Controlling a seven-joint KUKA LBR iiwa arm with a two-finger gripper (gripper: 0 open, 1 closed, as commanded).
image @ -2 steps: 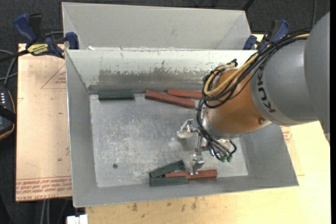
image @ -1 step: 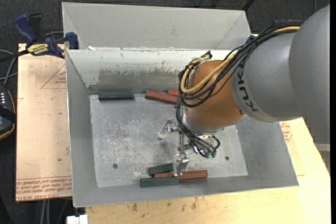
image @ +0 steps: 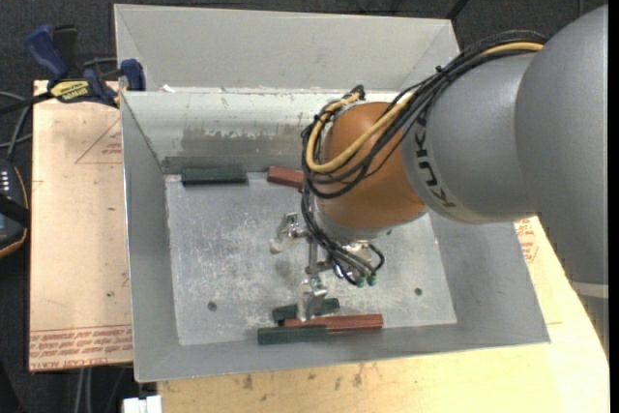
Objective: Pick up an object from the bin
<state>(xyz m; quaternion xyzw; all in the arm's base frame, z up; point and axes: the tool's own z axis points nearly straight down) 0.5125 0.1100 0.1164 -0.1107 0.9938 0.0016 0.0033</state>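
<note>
My pincer [image: 311, 303] is low at the near wall of the bin [image: 145, 237].
Little room here: a long green bar [image: 282, 336] and a red-brown bar [image: 356, 322] lie along that wall right under me, with a small green block [image: 284, 312] just beside me. Whether my pincer is apart or together, I cannot tell. Beyond is open floor, then a far green bar [image: 213, 176] and a red-brown block [image: 283, 176] against the back wall.

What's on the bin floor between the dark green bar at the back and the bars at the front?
Nothing: in the camera view that stretch of bin floor is bare, from the dark green bar to the front bars.
</note>
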